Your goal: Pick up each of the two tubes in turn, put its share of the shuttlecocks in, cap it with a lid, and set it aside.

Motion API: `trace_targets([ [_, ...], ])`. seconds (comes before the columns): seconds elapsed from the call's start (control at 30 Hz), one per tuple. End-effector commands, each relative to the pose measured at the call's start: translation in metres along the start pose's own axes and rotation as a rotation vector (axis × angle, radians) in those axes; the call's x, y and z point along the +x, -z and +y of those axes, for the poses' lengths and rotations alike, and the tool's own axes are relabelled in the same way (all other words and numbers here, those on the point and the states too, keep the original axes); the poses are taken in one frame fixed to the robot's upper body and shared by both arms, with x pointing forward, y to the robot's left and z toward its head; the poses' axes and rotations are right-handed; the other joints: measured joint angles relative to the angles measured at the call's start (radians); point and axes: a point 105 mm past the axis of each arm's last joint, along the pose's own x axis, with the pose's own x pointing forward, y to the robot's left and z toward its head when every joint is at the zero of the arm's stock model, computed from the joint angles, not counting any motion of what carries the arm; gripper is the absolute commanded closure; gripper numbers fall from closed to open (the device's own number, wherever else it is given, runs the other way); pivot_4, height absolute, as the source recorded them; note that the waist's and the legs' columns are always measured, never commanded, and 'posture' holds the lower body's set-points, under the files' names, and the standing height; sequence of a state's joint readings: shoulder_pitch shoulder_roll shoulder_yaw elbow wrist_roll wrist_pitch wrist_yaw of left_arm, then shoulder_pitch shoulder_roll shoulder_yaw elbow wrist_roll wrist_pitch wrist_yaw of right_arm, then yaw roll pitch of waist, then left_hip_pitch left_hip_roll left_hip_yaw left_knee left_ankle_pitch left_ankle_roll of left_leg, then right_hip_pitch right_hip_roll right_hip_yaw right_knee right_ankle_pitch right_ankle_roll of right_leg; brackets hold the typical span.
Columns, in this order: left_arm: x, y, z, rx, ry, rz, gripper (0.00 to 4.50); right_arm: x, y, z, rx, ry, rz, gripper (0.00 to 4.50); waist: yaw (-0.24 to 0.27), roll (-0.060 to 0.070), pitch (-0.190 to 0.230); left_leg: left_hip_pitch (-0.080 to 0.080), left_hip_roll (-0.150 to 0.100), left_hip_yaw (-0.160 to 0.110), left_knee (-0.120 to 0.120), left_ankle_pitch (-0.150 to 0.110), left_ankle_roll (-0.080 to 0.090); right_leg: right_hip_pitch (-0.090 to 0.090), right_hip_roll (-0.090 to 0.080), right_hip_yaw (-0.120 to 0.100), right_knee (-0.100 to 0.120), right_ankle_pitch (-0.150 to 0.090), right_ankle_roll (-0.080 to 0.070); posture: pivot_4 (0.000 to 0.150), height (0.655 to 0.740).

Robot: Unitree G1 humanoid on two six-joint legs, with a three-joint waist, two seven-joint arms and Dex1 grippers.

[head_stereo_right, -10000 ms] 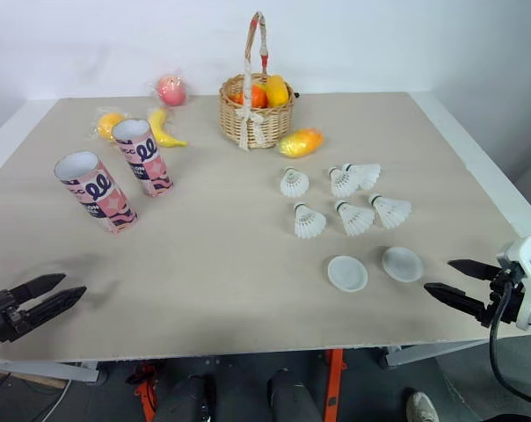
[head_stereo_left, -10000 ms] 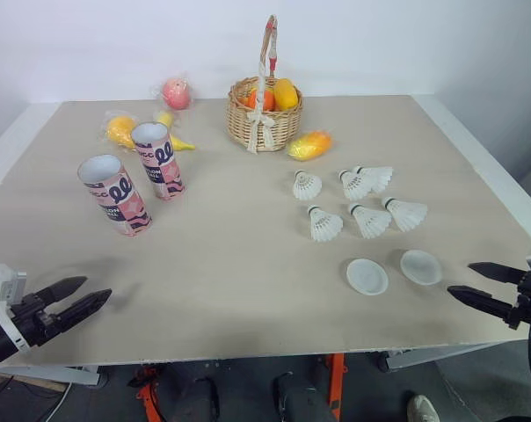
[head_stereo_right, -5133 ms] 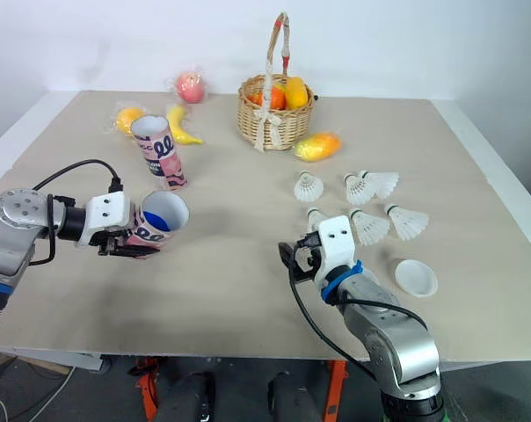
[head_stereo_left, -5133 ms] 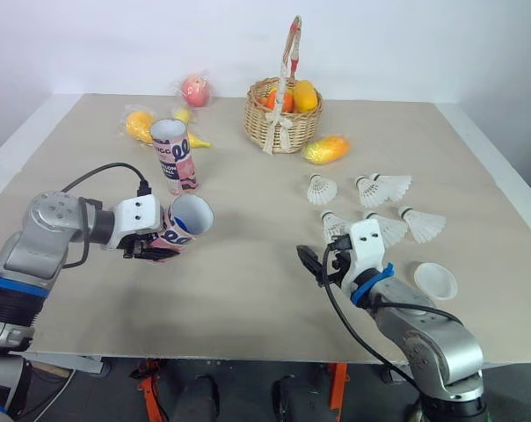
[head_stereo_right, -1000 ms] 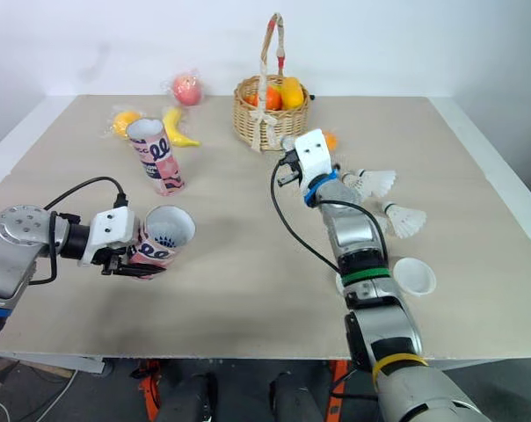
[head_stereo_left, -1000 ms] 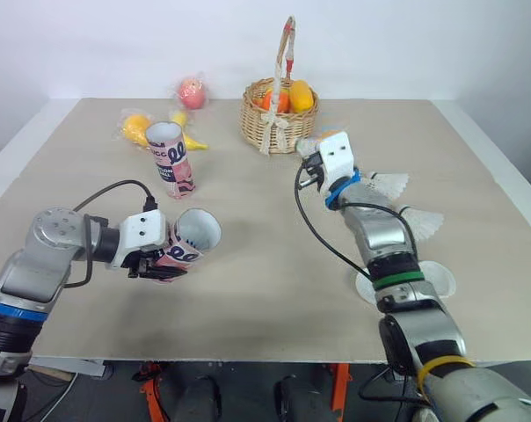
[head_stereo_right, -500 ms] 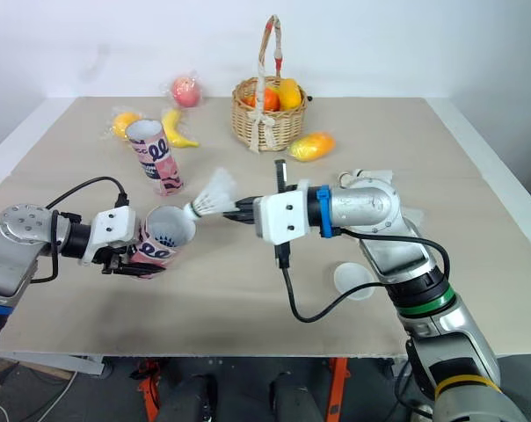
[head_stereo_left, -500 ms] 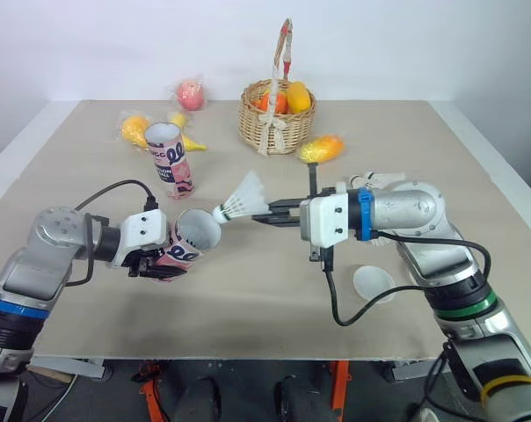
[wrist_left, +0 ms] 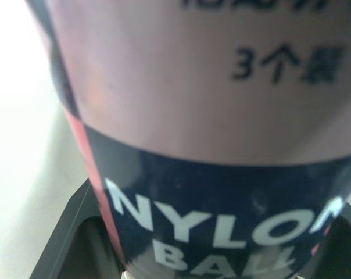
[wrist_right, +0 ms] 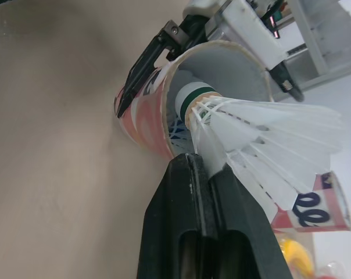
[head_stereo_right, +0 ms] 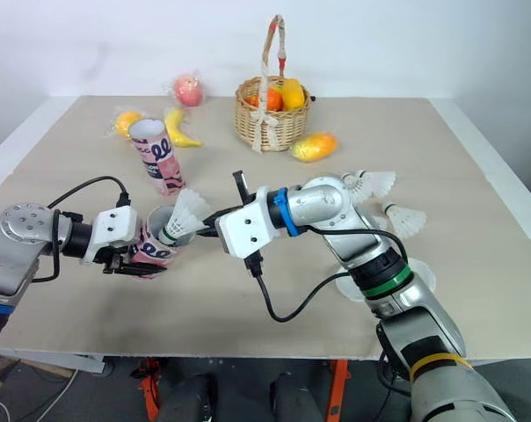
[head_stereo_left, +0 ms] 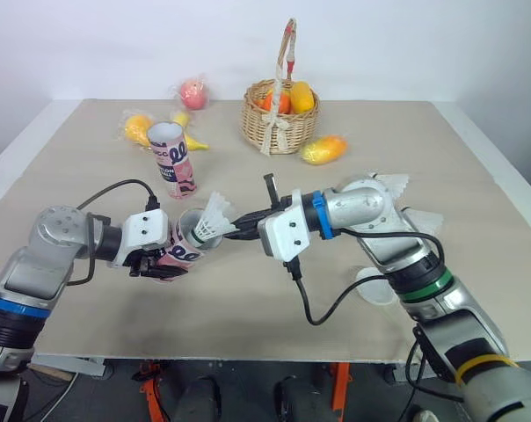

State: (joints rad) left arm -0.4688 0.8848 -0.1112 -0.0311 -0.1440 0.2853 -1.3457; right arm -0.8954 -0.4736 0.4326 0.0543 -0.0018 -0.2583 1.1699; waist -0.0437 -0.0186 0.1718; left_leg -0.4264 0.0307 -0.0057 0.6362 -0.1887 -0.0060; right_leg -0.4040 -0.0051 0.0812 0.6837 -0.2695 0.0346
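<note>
The left gripper (head_stereo_left: 160, 262) clamps the tilted tube (head_stereo_left: 188, 249) at near left, its mouth facing right; the right gripper (head_stereo_left: 241, 230) pinches a shuttlecock (head_stereo_left: 214, 220) by its feathers, cork at that mouth; the second tube (head_stereo_left: 171, 160) stands upright farther back.

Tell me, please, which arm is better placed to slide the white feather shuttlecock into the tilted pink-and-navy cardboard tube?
Right: the right gripper is shut on the shuttlecock, cork at the mouth of the tube. The left gripper is busy holding the tube.
</note>
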Motion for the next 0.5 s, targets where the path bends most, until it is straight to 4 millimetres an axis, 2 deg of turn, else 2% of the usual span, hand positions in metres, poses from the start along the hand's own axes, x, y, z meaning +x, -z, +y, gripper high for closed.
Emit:
trace_targets([
  [0.03,0.009,0.006,-0.014,-0.032,0.075,0.006,1.63,-0.014,-0.018,-0.014,0.066,0.032,-0.084,2.72,0.000,0.000,0.000,0.000,0.000,0.000,0.000,0.000,0.000,0.000,0.000,0.000,0.000,0.000,0.000,0.150,0.7400],
  [0.1,0.010,0.007,-0.015,-0.035,0.075,0.005,1.63,-0.027,-0.023,-0.012,0.149,0.028,-0.119,1.74,0.002,0.000,0.000,0.000,0.000,-0.001,0.000,0.000,0.000,0.000,-0.001,0.000,0.000,0.000,0.000,0.150,0.7400],
  [0.23,0.012,0.007,-0.016,-0.036,0.078,-0.001,1.63,-0.056,-0.017,-0.016,0.323,0.148,-0.132,1.74,0.002,0.000,0.000,-0.001,0.000,-0.001,0.000,0.000,0.000,0.000,-0.002,-0.001,0.000,0.000,0.000,0.150,0.7400],
  [0.33,0.014,0.006,-0.016,-0.036,0.081,-0.006,1.63,-0.091,-0.001,-0.022,0.495,0.389,-0.092,1.74,0.006,0.000,0.000,-0.001,0.000,-0.002,0.000,0.000,0.000,0.001,-0.002,-0.002,0.000,0.000,0.000,0.150,0.7400],
  [0.43,0.016,0.007,-0.018,-0.037,0.088,-0.011,1.63,-0.122,0.025,-0.011,0.606,0.645,0.039,1.74,0.010,0.000,0.000,0.000,-0.001,-0.002,0.000,0.000,0.000,0.001,-0.002,-0.002,0.000,-0.001,0.001,0.150,0.7400],
  [0.5,0.017,0.007,-0.020,-0.041,0.097,-0.015,1.63,-0.151,0.044,0.008,0.703,0.868,0.160,1.74,0.013,0.000,0.000,0.000,-0.002,-0.002,-0.001,0.000,0.000,0.001,-0.002,-0.001,0.000,-0.002,0.001,0.150,0.7400],
])
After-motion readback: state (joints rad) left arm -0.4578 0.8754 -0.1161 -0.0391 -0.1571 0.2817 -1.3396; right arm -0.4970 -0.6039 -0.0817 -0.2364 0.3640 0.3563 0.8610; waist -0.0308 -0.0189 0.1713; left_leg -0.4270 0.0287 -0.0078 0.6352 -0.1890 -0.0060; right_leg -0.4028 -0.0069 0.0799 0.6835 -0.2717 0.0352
